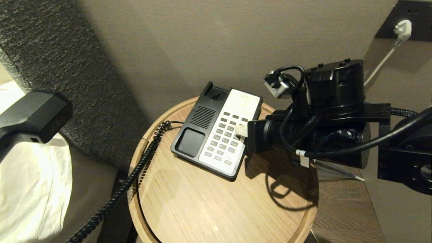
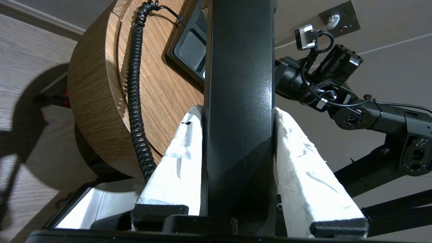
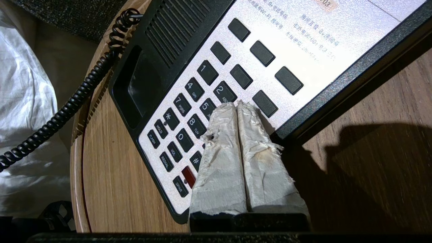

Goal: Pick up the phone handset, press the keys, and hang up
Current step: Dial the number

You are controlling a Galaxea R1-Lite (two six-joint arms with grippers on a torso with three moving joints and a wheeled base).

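The black phone handset (image 2: 239, 84) is lifted off the base and clamped between the white-wrapped fingers (image 2: 179, 158) of my left gripper (image 2: 238, 109). In the head view one blocky end of the handset (image 1: 37, 116) hangs at the far left, over the bed. Its coiled cord (image 1: 135, 172) trails down past the table edge. The phone base (image 1: 189, 141) lies on the round wooden table (image 1: 202, 202) with its cradle empty. My right gripper (image 3: 237, 104) is shut with nothing in it. Its joined fingertips rest on the keypad beside the 2 key (image 3: 224, 91); a touch cannot be told.
The table has a raised rim (image 1: 133, 162). A dark fabric headboard (image 1: 67, 50) and white bedding (image 1: 30, 189) lie to the left. A white plug (image 1: 403, 29) sits in a wall socket at the upper right. A lower wooden surface (image 1: 341, 209) adjoins the table on the right.
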